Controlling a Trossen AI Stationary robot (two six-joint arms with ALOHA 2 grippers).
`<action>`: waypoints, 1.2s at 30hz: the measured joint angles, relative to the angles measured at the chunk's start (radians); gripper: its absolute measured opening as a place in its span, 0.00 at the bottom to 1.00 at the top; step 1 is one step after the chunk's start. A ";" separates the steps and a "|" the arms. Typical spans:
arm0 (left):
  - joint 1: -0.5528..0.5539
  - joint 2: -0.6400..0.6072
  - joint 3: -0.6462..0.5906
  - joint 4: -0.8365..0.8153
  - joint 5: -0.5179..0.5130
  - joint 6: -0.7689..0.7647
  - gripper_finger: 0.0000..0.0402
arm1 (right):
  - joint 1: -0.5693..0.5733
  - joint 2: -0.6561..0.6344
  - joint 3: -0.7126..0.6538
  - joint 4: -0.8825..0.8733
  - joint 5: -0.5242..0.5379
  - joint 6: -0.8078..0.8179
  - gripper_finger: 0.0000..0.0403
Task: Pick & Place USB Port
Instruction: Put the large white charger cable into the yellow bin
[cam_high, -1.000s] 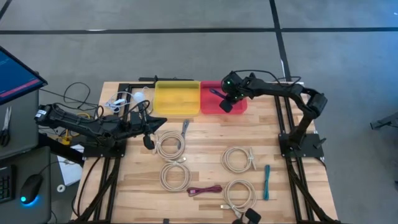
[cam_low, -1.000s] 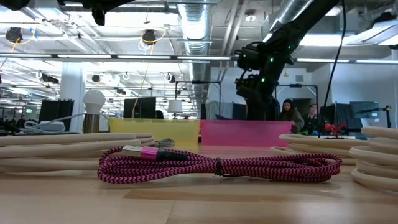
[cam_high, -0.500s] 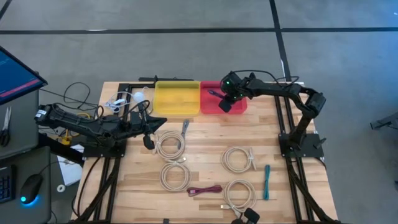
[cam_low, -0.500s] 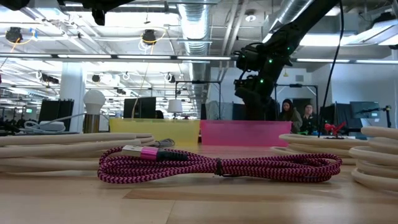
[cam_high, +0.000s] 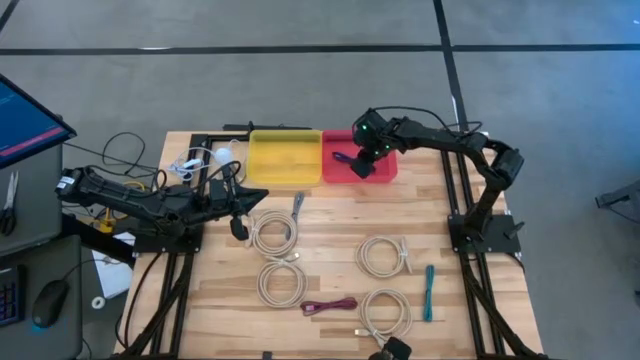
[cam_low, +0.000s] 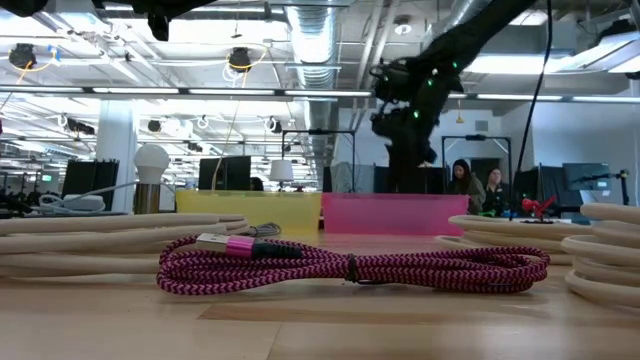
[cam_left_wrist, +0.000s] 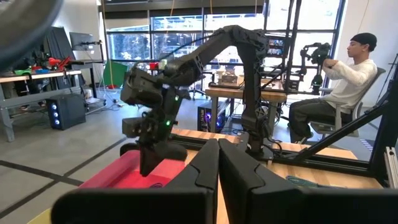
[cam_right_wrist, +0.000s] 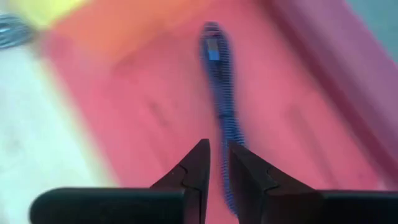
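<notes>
Red bin (cam_high: 385, 168) at bench back edge holds dark blue cable (cam_right_wrist: 222, 99), lying free on floor. Right tool (cam_right_wrist: 214, 163) above it, fingers slightly parted, nothing held: release step. Left tool (cam_left_wrist: 217, 163) clenched, empty, waiting beside yellow bin (cam_high: 285, 157). Next: lift clear, pick another cable.

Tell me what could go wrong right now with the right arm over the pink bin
The right gripper hangs low over the pink bin with its fingers only slightly apart, right above the blue cable lying inside. Moving off, a finger could snag the cable and drag it back out. A low sideways move might also clip the bin wall and shove it against the yellow bin beside it.
</notes>
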 joint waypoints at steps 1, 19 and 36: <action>0.000 0.000 0.000 0.000 0.000 0.000 0.03 | 0.008 0.000 0.027 -0.033 -0.025 -0.015 0.12; 0.000 0.000 0.000 -0.005 0.000 0.000 0.03 | 0.209 -0.198 0.158 -0.175 -0.076 -0.142 0.01; 0.000 0.000 0.000 0.010 0.000 0.000 0.03 | 0.224 -0.632 -0.069 -0.037 -0.083 0.012 0.00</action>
